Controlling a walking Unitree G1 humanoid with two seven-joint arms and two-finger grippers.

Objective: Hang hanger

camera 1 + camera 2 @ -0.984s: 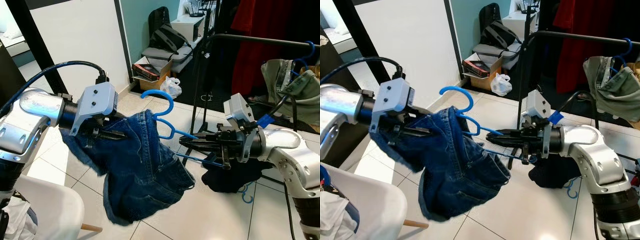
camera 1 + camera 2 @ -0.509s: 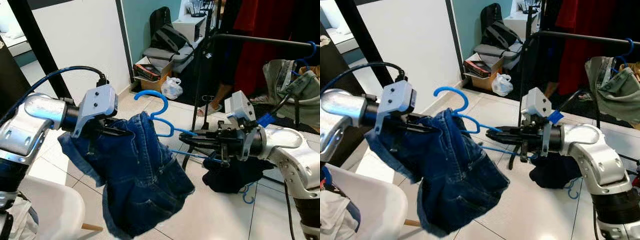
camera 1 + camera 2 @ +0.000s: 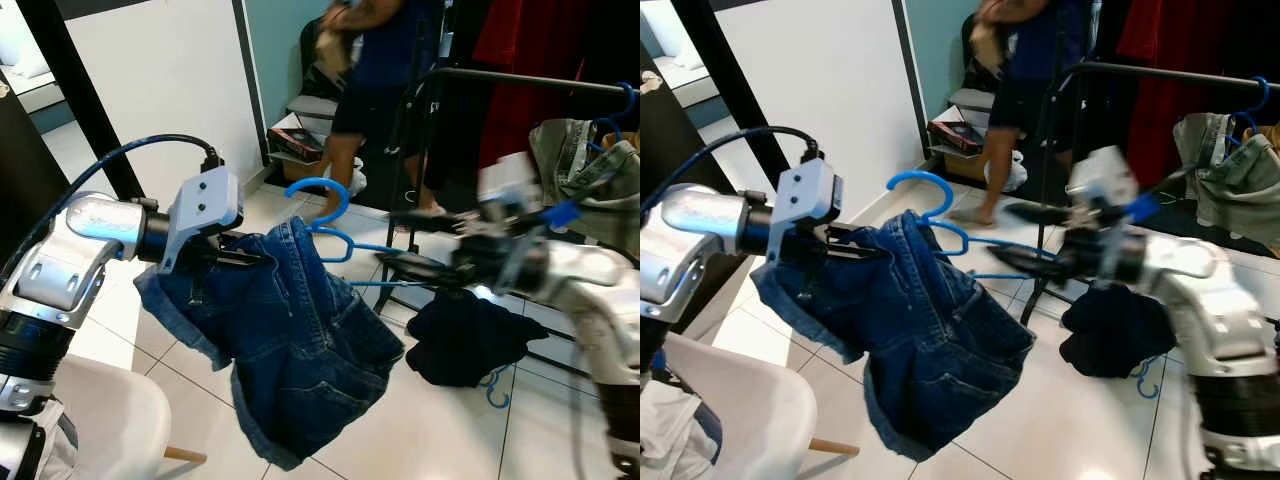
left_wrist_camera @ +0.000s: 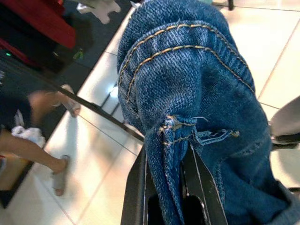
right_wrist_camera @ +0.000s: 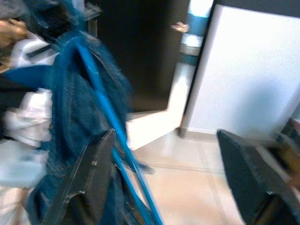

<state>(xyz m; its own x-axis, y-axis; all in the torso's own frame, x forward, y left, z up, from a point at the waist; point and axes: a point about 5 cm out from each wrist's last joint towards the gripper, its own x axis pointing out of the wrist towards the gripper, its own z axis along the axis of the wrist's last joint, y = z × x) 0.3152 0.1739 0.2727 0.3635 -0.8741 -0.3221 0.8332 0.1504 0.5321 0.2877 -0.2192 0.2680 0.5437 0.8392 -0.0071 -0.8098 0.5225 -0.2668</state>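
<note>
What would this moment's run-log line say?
left gripper: shut on denim shorts | right gripper: open, beside blue hanger | rail: hanger not hung | person: behind

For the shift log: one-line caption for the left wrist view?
Left gripper fingers pinch a seamed fold of blue denim shorts above tiled floor.

One blue hanger [image 3: 335,225], one jeans [image 3: 300,340], perhaps two hands [image 3: 235,258].

Right gripper [image 3: 420,245] opened, off blue hanger [image 3: 330,225]; right arm blurred. Person [image 3: 375,90] walked in behind rack.
</note>
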